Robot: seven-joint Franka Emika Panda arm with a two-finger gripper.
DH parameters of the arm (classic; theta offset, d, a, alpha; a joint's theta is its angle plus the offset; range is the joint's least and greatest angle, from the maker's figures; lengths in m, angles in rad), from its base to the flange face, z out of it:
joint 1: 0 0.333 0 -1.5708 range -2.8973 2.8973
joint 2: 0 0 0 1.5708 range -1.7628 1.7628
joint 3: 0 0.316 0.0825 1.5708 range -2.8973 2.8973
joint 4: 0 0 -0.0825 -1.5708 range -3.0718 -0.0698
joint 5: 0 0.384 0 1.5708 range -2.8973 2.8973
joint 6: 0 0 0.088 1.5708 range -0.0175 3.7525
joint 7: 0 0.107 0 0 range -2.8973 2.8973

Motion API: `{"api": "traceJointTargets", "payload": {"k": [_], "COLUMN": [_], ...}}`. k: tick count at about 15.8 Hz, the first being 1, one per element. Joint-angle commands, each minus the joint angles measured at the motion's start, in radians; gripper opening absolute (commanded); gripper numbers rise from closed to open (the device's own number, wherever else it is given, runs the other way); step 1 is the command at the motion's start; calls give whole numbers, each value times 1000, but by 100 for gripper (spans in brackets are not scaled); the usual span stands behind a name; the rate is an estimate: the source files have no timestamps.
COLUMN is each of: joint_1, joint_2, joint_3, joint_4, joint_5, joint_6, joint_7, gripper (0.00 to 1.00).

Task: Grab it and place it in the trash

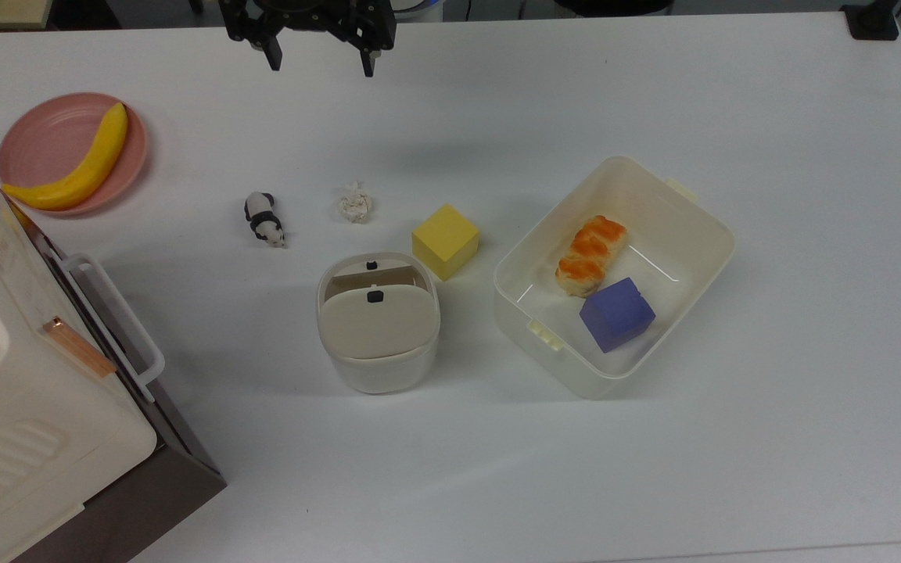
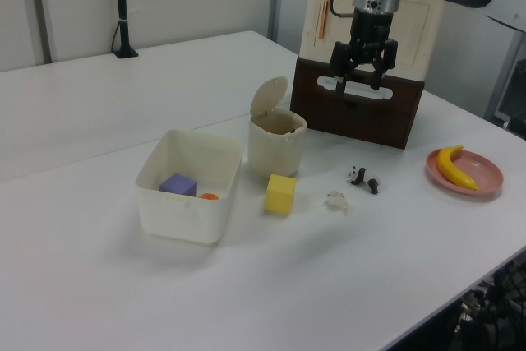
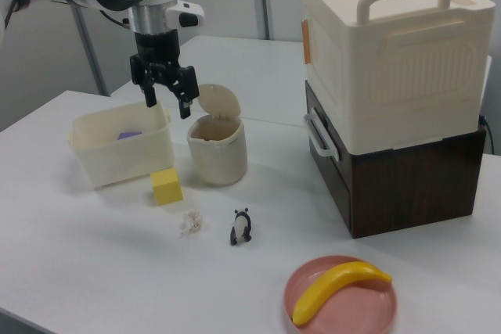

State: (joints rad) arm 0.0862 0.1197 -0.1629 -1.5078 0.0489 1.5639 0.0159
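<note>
The small crumpled off-white paper ball (image 1: pixel 355 206) (image 2: pixel 336 200) (image 3: pixel 191 223) lies on the white table between the panda figurine and the yellow cube. The cream trash bin (image 1: pixel 378 344) (image 2: pixel 276 141) (image 3: pixel 218 150) stands close by, its swing flap tilted and showing a gap into the bin. My gripper (image 1: pixel 321 66) (image 2: pixel 359 84) (image 3: pixel 168 107) hangs high above the table at the top view's upper edge. It is open, holds nothing, and is well apart from the ball.
A yellow cube (image 1: pixel 445 240) sits beside the bin and a panda figurine (image 1: pixel 264 219) near the ball. An open cream tub (image 1: pixel 701 211) holds bread and a purple cube. A pink plate (image 1: pixel 44 133) carries a banana. A large cream box on a brown base (image 1: pixel 28 407) stands at the top view's left.
</note>
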Motion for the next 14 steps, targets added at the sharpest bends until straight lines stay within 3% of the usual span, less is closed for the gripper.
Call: {"api": "traceJointTargets", "payload": {"k": [1,14], "joint_1": [14,13], "joint_2": [-23,-9], "joint_3": [-3,0], "joint_4": [-25,-38], "joint_5": [-21,-17], "joint_6": [-18,-15], "joint_7": [22,6], "gripper": [100,100]}}
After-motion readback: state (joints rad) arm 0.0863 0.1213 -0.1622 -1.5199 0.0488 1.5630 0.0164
